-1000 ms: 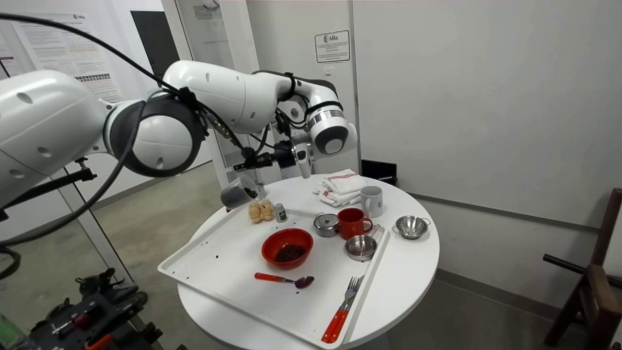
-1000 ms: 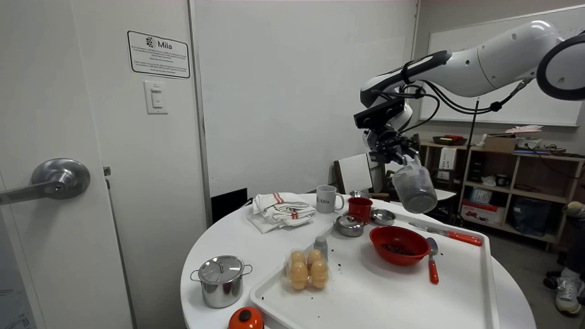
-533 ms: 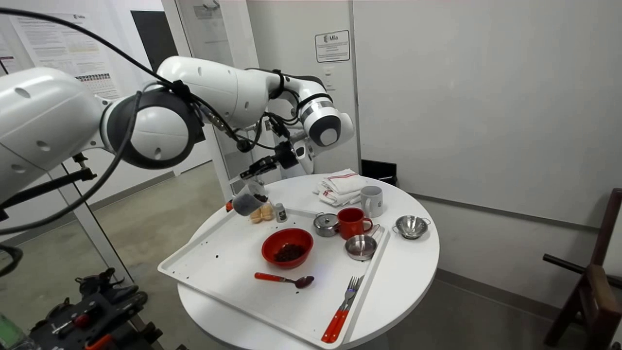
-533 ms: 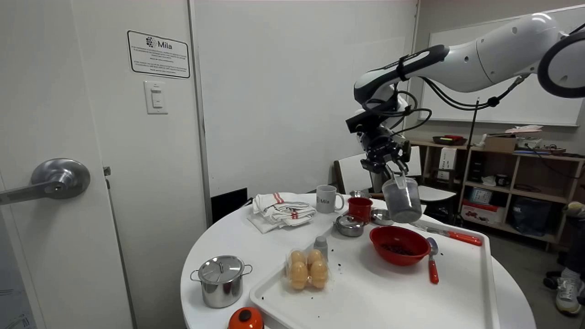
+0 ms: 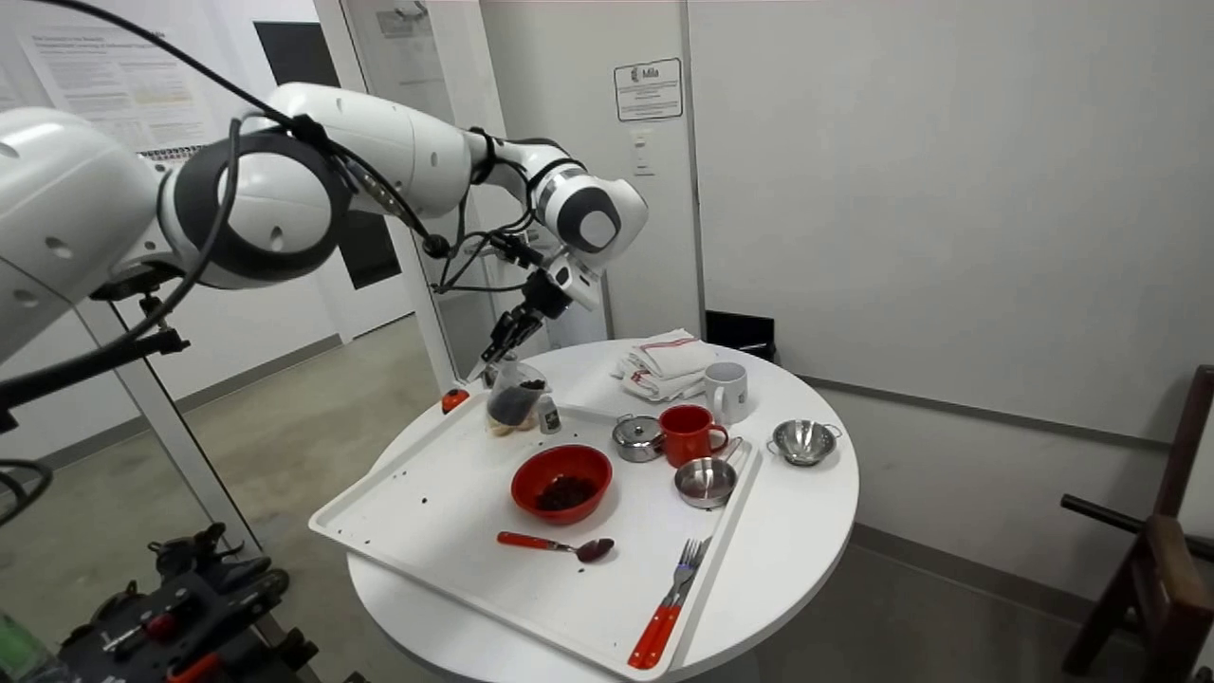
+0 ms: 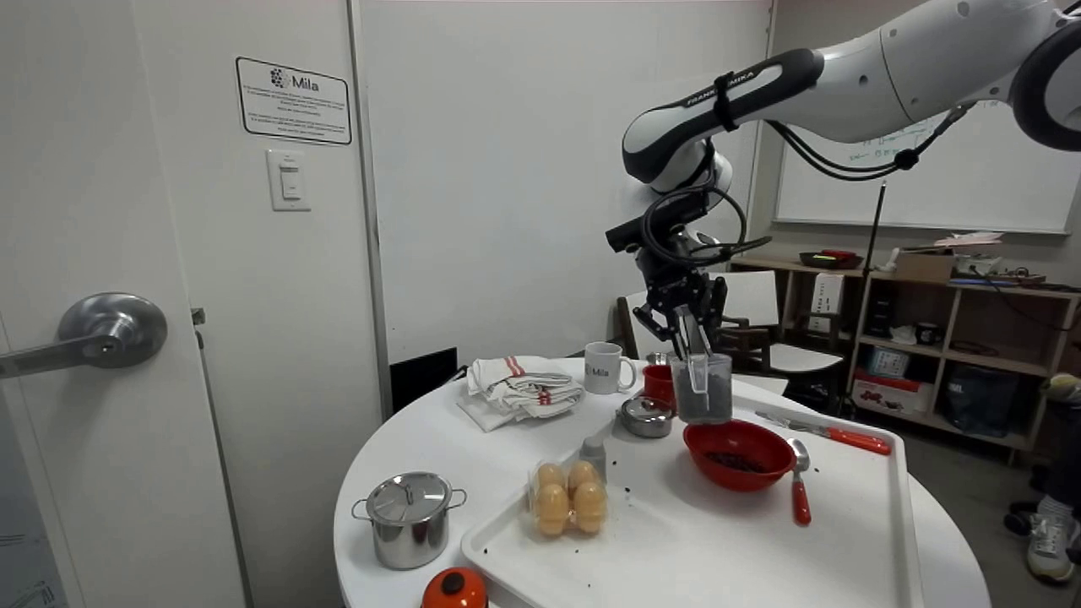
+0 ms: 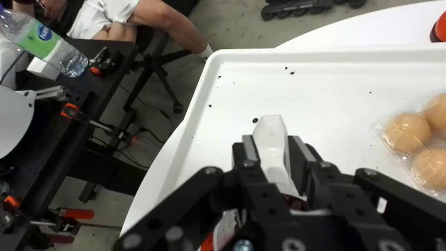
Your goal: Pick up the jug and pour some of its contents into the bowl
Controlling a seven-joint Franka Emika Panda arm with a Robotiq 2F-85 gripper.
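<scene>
The jug is a translucent greyish plastic vessel with a long handle and dark bits inside; it shows in both exterior views [image 5: 515, 403] [image 6: 708, 393]. My gripper [image 5: 489, 359] [image 6: 686, 325] is shut on its handle and holds it above the tray, slightly tilted. In the wrist view the pale handle lies between the fingers of the gripper [image 7: 270, 148]; most of the jug is hidden by the gripper. The red bowl [image 5: 561, 460] [image 6: 747, 435] stands on the tray with dark bits in it. In an exterior view the jug's base overlaps the bowl's far rim.
The white tray [image 5: 408, 560] bears an egg pack [image 6: 570, 498], a grey shaker [image 5: 548, 415], a lidded pot [image 5: 635, 438], a red cup [image 5: 685, 436], a small pan [image 5: 705, 482], a spoon [image 5: 555, 544] and cutlery [image 5: 667, 607]. Towels [image 5: 664, 365] and a mug [image 5: 726, 391] stand behind.
My gripper has carried the jug lower, to the right in one exterior view and left in another. The jug has turned more upright. The bowl and its contents look the same.
</scene>
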